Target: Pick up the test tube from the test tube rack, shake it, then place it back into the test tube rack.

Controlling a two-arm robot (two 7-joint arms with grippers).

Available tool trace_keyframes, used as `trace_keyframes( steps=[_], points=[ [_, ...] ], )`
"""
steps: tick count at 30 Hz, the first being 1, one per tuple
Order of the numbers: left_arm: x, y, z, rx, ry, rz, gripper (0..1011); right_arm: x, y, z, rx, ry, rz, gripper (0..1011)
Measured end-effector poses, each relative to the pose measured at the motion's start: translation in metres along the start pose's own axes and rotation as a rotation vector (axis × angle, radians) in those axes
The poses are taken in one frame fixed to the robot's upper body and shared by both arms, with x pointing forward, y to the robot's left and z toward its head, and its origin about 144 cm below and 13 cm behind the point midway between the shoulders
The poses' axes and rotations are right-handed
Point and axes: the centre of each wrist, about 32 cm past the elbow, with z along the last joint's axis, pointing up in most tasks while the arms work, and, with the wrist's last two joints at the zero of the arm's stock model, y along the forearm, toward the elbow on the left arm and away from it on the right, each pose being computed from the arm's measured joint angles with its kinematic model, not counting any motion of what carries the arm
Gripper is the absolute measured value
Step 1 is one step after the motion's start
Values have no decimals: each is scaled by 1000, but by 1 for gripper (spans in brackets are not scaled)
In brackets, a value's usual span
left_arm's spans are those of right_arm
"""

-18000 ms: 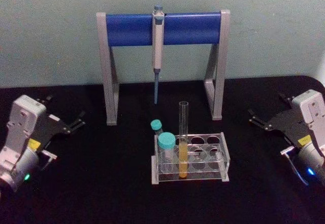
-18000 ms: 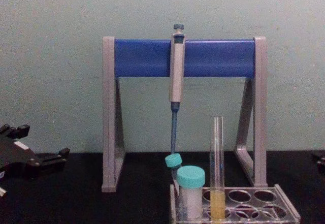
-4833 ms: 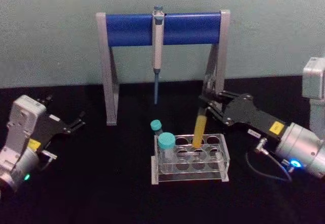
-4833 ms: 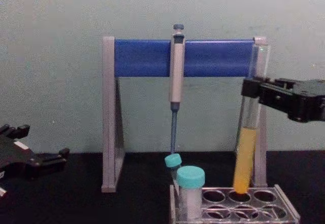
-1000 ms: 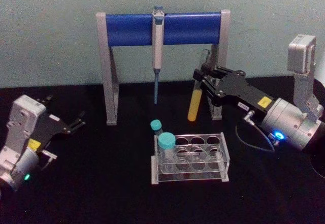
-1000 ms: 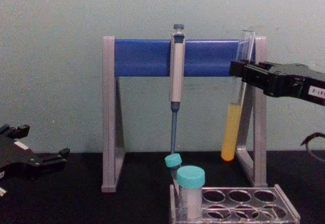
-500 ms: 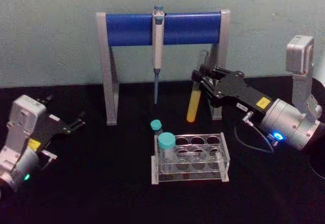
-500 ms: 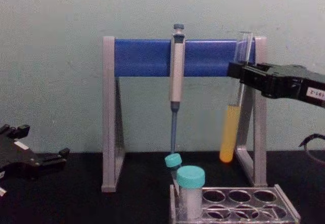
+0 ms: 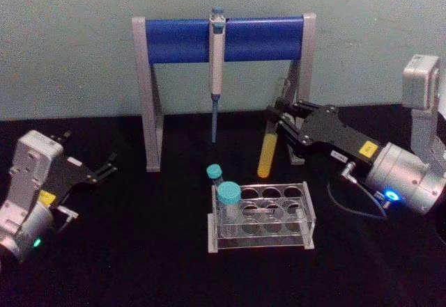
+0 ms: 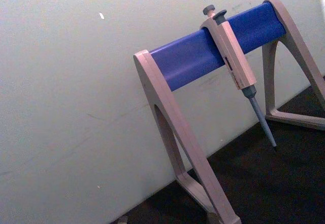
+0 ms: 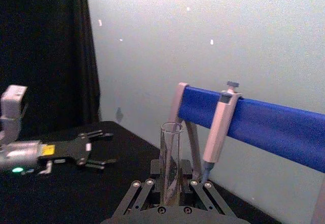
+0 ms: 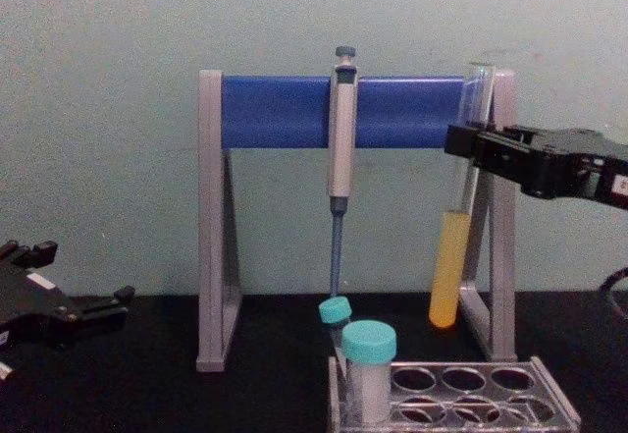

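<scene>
Aloft, yellow-labelled right pincer (image 9: 279, 122) grips test tube (image 9: 265, 152).

The test tube (image 9: 266, 155), which at first stood in the front row of the test tube rack (image 9: 307, 213), now hangs clear above and behind it. It is clamped in the right pincer (image 9: 281, 121), which had lain parked at the right of the table (image 9: 139, 251). In the last half second the tube has sunk a little and swung nearer upright.

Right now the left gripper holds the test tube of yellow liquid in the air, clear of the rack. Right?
No: the head view shows the right gripper holding the test tube in the air, clear of the test tube rack; the left gripper is parked.
</scene>
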Motion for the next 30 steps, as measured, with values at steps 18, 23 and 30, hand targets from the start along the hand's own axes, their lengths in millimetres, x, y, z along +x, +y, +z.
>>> trace_keyframes(
  steps=[18, 23, 30],
  points=[
    [0, 0, 0, 0, 0, 0, 1001, -13, -20, -3, -4, 15, 127, 234],
    [0, 0, 0, 0, 0, 0, 1001, -13, -19, -8, -15, 23, 132, 234],
    [0, 0, 0, 0, 0, 0, 1001, -12, -16, -12, -25, 34, 138, 234]
  ],
)
